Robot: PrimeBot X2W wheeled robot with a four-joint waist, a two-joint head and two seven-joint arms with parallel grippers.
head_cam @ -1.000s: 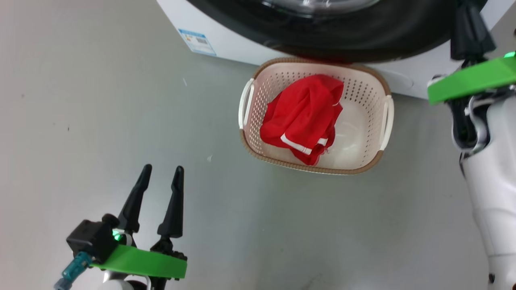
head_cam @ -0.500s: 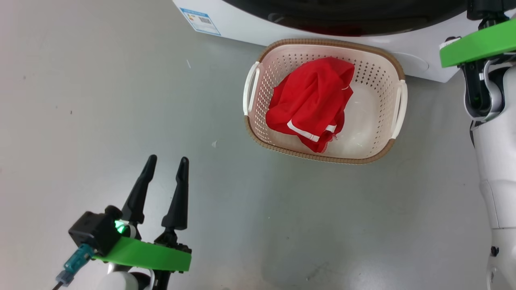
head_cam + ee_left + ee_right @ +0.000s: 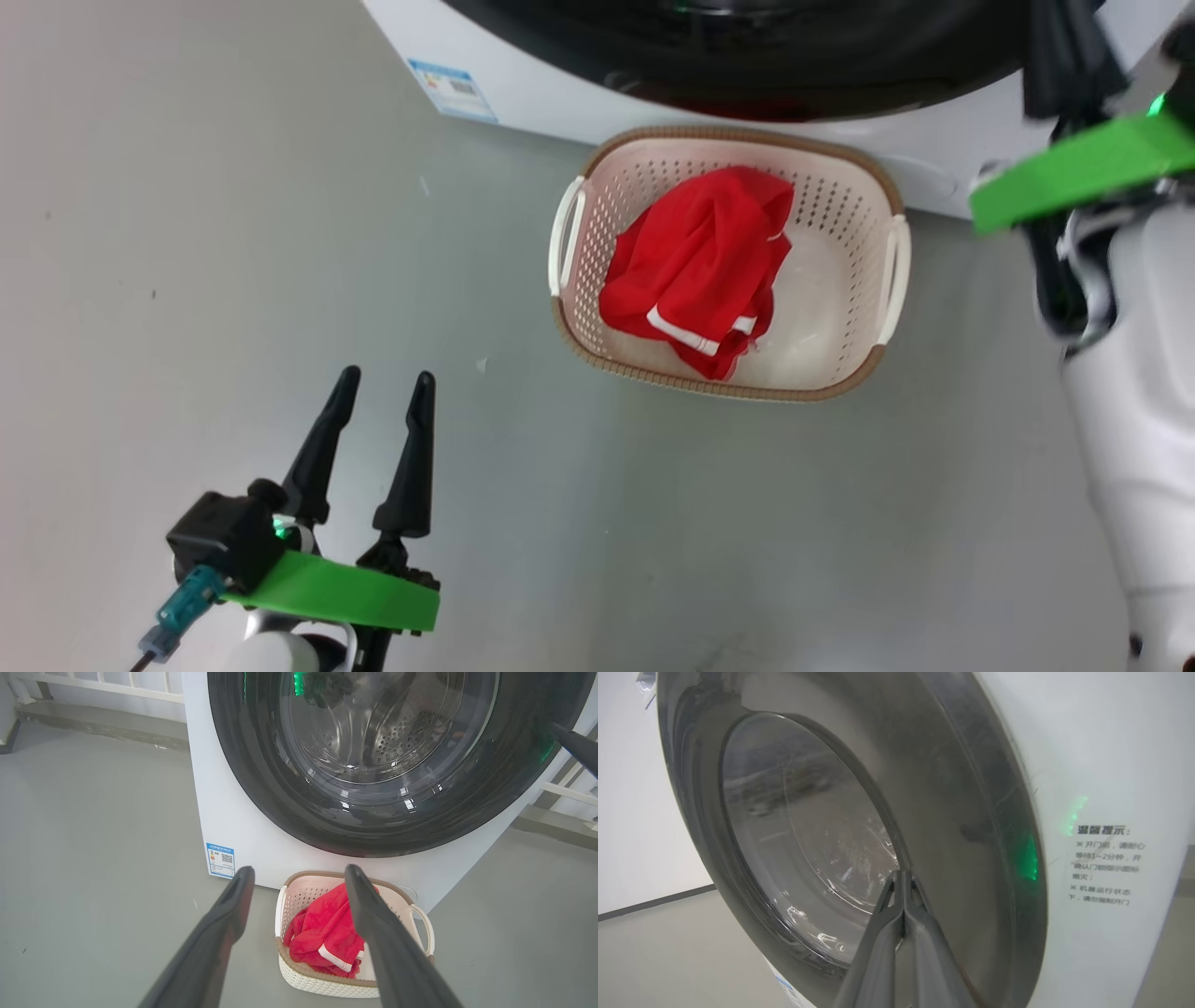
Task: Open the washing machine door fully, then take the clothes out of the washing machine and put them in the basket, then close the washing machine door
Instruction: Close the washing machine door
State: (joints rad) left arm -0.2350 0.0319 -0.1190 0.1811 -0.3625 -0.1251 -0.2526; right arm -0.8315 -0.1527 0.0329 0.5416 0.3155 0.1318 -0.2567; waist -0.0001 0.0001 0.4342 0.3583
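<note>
Left gripper (image 3: pixel 386 376) is noted lower left in the head view, fingers spread, nothing held. At centre, clothes (image 3: pixel 695 261) are found inside the basket (image 3: pixel 747 392). At the top edge the washing machine (image 3: pixel 523 89) is seen, washing machine door (image 3: pixel 261 788) lying flush. Right gripper (image 3: pixel 901 875) is pressed together, tips at the door rim

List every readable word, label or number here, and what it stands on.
"温馨提示:" heads a grey printed notice on the washing machine front, beside the door.
The notice's smaller lines below: too blurred to quote.
The blue label sticker, low on the machine's front: print too small to read.
</note>
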